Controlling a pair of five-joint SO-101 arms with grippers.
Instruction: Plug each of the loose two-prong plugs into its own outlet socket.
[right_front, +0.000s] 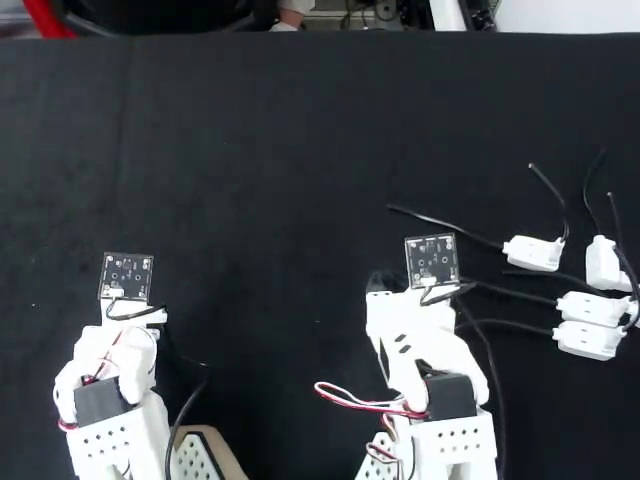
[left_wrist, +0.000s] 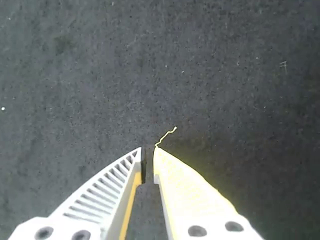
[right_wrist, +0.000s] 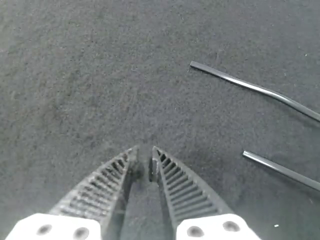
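You have both arms parked low over the black table (right_front: 300, 150) and neither is holding anything. The left gripper (left_wrist: 147, 156) has its jaws clenched tip to tip on nothing, with a stray thread (left_wrist: 166, 136) at the tips. The right gripper (right_wrist: 144, 157) has its jaws drawn almost together, also on nothing. The task's pieces lie grouped at the table's right side, near the right arm and well apart from the left. They are a first white body (right_front: 533, 252), a second white body (right_front: 603, 262) just beyond it, and a third white body (right_front: 595, 307) lying against a fourth white body (right_front: 588, 340). From these views I cannot tell which bodies are plugs and which are sockets, so a wrong pairing is your first risk. The black cords (right_wrist: 250, 86) trail loose toward the right arm and pass just beside it. A sweep from that arm could snag one and drag its body off line. The bodies look light and unanchored. Pressing prongs home with nothing bracing the socket would likely slide it away, and prongs that meet the slots askew could jam. Bringing the left arm across invites contact between the arms. No brand, label or writing on any piece can be read.
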